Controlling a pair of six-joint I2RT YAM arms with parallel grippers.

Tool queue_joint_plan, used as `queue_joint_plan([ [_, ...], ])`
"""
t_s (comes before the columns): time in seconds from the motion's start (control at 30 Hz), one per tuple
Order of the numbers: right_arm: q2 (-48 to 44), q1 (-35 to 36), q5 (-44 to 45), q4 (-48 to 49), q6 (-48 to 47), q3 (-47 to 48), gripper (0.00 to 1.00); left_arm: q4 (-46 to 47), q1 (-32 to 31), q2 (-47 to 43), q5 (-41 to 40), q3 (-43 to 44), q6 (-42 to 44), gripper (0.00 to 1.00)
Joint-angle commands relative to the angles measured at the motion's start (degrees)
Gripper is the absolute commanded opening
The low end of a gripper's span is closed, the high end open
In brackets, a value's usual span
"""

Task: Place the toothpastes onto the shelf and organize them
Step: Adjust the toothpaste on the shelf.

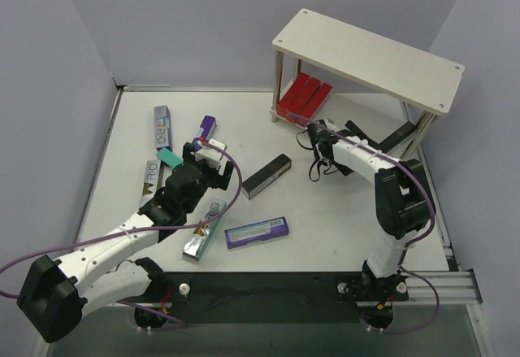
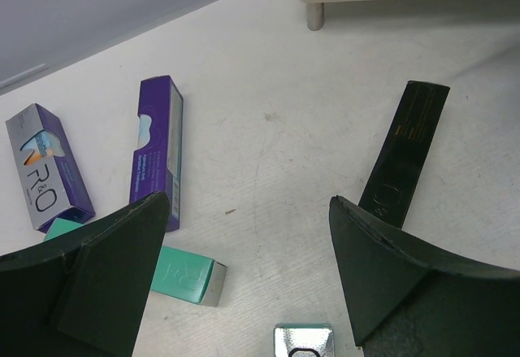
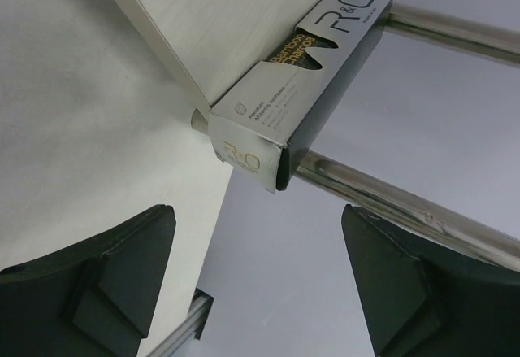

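Observation:
The shelf (image 1: 370,56) stands at the back right, with red toothpastes (image 1: 305,95) side by side on its lower board. Loose toothpastes lie on the table: a black one (image 1: 266,176), a purple one (image 1: 257,232), a silver one (image 1: 203,231) and a silver-purple one (image 1: 162,128). My left gripper (image 2: 248,202) is open over bare table, with a teal carton (image 2: 183,276) by its left finger and a purple carton (image 2: 158,150) beyond. My right gripper (image 3: 258,211) is open and empty at the shelf. Just ahead of it, a dark grey carton (image 3: 301,89) rests on the shelf board (image 3: 219,15), its end jutting past the edge.
Thin metal shelf legs (image 3: 406,202) run close to the right fingers. Grey walls enclose the table on the left, back and right. Another silver-purple carton (image 1: 151,180) lies beside the left arm. A black carton (image 2: 406,154) lies beyond the left gripper's right finger.

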Motion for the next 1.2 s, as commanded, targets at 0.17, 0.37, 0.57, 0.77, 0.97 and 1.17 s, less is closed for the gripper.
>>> queue_joint_plan([
  [0.17, 5.64, -1.1, 10.67, 12.17, -11.42, 0.24, 0.88, 1.3, -0.71, -0.63, -1.48, 2.17, 0.83, 0.91],
  [0.37, 7.49, -2.59, 13.57, 20.0, -15.12, -2.57, 0.87, 1.66, -0.8, -0.45, -1.66, 2.08, 1.0, 0.91],
  [0.57, 7.58, -2.86, 13.49, 21.94, -14.07, -4.24, 0.82, 1.74, -0.8, -0.1, -1.57, 2.08, 1.0, 0.91],
  [0.77, 8.28, -3.56, 13.23, 24.83, -13.89, -5.82, 0.79, 1.74, -0.8, 0.51, -1.04, 2.17, 0.83, 0.91],
  [0.97, 9.16, -4.18, 13.66, 26.43, -13.63, -6.27, 0.75, 1.57, -0.8, 0.6, -1.04, 2.26, 0.83, 0.91],
  [1.17, 8.72, -5.23, 13.58, 28.36, -13.45, -7.85, 0.69, 1.57, -0.8, 0.86, -0.78, 2.26, 0.65, 0.91],
])
